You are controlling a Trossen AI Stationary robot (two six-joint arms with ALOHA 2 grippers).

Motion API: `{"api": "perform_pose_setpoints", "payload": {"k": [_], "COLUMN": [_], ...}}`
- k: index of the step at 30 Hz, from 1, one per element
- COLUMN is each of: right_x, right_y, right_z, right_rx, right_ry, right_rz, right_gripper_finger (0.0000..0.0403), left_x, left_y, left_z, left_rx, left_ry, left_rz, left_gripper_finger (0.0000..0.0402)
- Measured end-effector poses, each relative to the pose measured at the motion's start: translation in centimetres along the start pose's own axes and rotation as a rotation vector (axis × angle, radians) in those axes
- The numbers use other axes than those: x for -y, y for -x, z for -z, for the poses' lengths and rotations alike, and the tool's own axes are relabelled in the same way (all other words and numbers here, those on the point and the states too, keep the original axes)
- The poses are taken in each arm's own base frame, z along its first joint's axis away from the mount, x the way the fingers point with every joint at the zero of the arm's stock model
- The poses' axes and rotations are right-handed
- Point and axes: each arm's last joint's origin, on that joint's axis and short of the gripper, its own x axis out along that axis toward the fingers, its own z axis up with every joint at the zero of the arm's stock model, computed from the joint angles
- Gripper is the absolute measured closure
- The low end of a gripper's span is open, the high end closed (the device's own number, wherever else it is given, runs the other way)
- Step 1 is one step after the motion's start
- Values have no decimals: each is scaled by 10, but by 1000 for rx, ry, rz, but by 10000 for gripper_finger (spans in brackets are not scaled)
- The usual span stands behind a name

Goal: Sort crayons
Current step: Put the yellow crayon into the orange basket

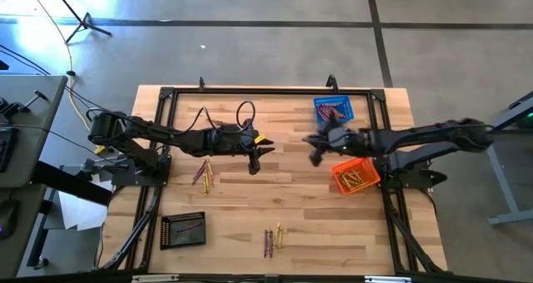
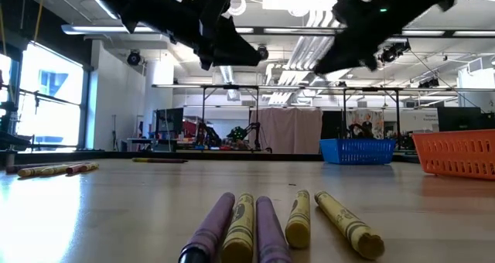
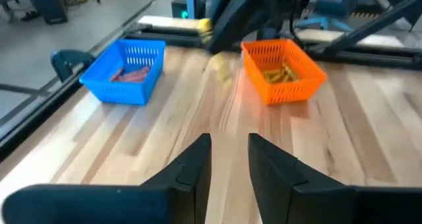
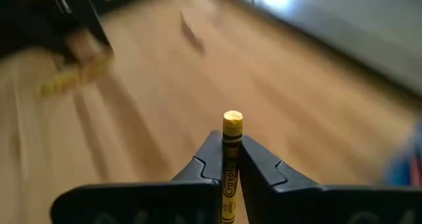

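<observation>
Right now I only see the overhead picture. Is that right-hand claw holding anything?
Observer: Yes. The right gripper is shut on a yellow crayon, which stands up between its fingers.
Operator: And the left claw?
Observer: The left gripper holds nothing; there is a gap between its fingers.
Operator: What is in the orange basket?
Observer: The orange basket holds yellow crayons, seen from the left wrist.
Operator: And the blue one?
Observer: The blue basket holds reddish crayons.

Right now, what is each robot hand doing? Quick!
Left hand: open, holding nothing.
Right hand: shut on a yellow crayon.
</observation>
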Motion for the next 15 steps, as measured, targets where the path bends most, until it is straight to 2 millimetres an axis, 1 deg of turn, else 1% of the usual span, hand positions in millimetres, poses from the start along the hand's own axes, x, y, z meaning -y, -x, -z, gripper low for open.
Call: {"api": "perform_pose_setpoints", "payload": {"k": [6, 9, 12, 15], "right_x": [22, 31, 35, 36], "right_y": [49, 67, 77, 79], "right_z": [33, 48, 59, 63], "right_rx": [-406, -588, -696, -733], "right_ry": [-154, -154, -155, -151], "right_rz": [22, 77, 159, 199], "right_gripper_finger": [391, 391, 391, 391], "left_x": [-1, -2, -2, -2], "left_y": [0, 0, 0, 0], "left_z": [2, 1, 1, 1], "left_rx": [-21, -14, -9, -8], "left_ry": [-3, -2, -1, -1], "left_rz": [-26, -30, -30, -35], "left_gripper_finger": [312, 312, 312, 312]}}
